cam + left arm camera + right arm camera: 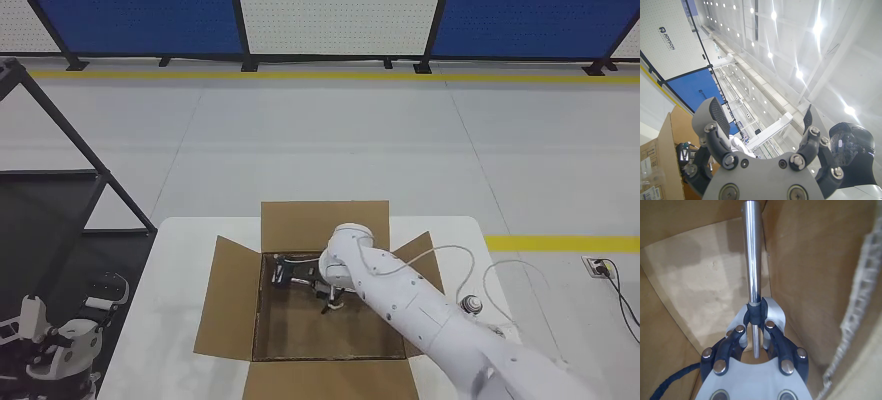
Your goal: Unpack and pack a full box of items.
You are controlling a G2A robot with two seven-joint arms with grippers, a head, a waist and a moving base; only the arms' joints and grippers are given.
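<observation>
Likely either lifting the rod (751, 256) out of the box (230, 300) or setting it in; cannot tell which from here.

Either way, worth doing slowly. Grip firmly, since polished metal slips easily and the hold sits low on the rod, with most of the length and weight beyond the jaws. Expect the long end to sag or swing. Move straight up or straight down, with the rod away from the cardboard wall just beside it, so the tip does not catch the wall or a raised flap. If lifting, clear the rim fully before swinging sideways over the table (170, 290). If placing, lay it flat on the floor of the box and open only once it rests there, as a round bar will roll.

Right gripper (755, 311): deep in the far left part of the box, jaws clamped on the rod.

Left gripper (762, 108): jaws spread wide, nothing between them, pointing up at the ceiling with a box flap close by.

Rod: straight, round, mirror-bright, steel by the look. Thin shaft at the held end, stepping to a thicker section just past the jaws. Raised off the bare brown floor, near one wall.

Box: plain cardboard, mid-table, all four flaps folded out.
</observation>
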